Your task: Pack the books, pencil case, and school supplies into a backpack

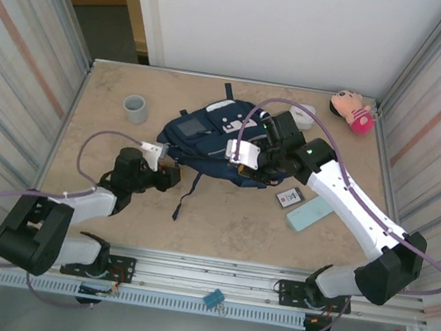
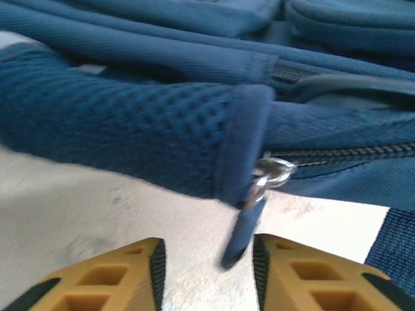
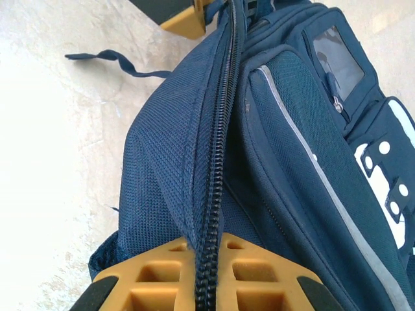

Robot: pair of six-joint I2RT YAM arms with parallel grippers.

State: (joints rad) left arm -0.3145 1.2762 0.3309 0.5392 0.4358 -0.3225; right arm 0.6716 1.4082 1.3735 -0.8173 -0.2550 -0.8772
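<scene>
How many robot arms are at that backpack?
2. The left arm reaches the backpack's near-left edge, open left gripper astride a zip pull. The right arm reaches its near-right edge, right gripper shut on the zip seam.

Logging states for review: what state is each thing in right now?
backpack: lying on table, zip shut where visible
zip pull: hanging loose, ungripped
left tool: open, straddling zip pull
right tool: shut on backpack zip seam
pencil case: on table, unpacked
white packet: on table, unpacked
</scene>
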